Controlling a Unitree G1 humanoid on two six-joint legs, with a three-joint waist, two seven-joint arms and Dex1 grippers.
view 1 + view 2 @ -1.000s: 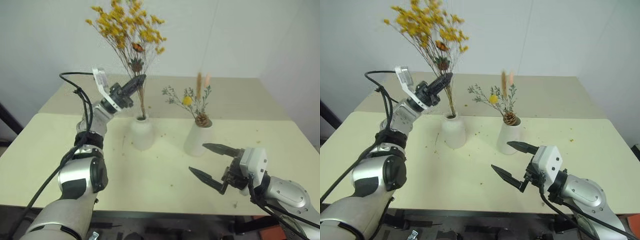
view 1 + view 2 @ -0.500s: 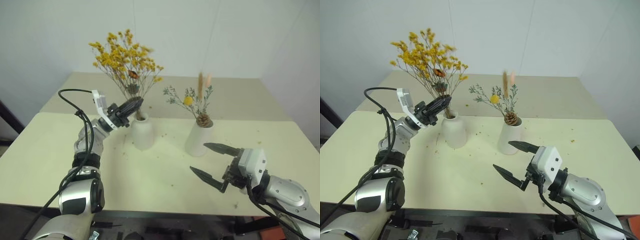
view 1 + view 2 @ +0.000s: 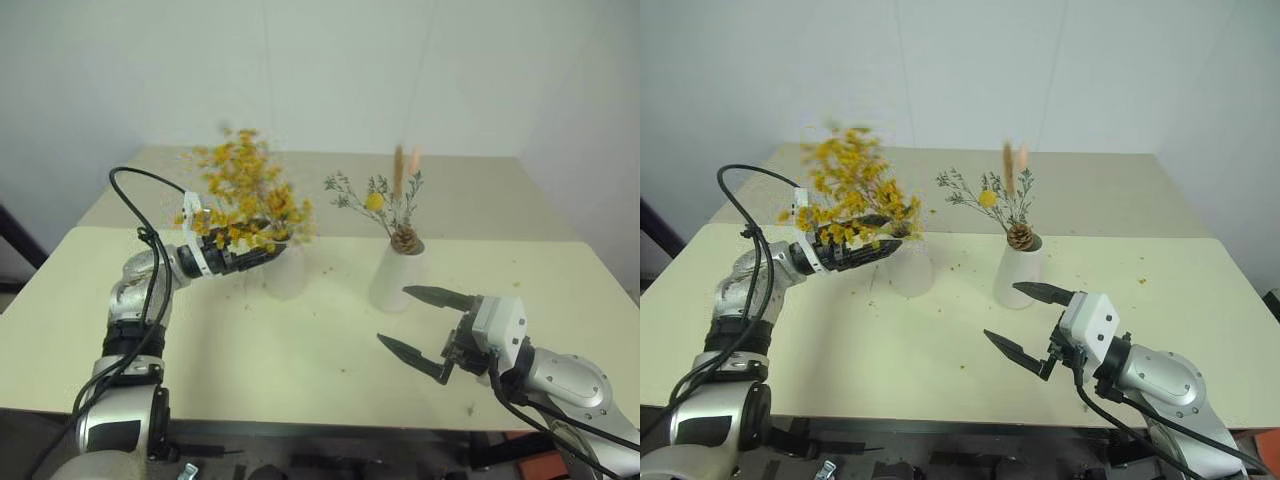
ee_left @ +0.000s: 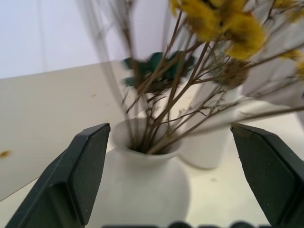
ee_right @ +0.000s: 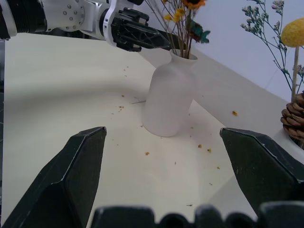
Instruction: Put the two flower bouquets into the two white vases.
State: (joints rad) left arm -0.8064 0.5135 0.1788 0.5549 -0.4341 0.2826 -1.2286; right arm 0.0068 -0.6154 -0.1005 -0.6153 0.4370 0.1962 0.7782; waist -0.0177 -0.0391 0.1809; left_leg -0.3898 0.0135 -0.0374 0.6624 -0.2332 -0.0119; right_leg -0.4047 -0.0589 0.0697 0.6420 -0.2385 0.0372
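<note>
Now that the left gripper (image 4: 166, 183) has parted its jaws and dropped beside the rounded vase (image 5: 168, 97), the yellow bouquet (image 3: 850, 200) stands inside; the sprig (image 3: 385, 200) fills the cone vase (image 3: 395, 275), and the right gripper (image 3: 425, 325) gapes empty at lower right.

A rounded matte white ceramic vase (image 5: 169, 95) is standing on the crumb-flecked cream tabletop (image 5: 71, 95), holding brown stems; the left gripper (image 5: 156, 42) is hovering beside its neck.
</note>
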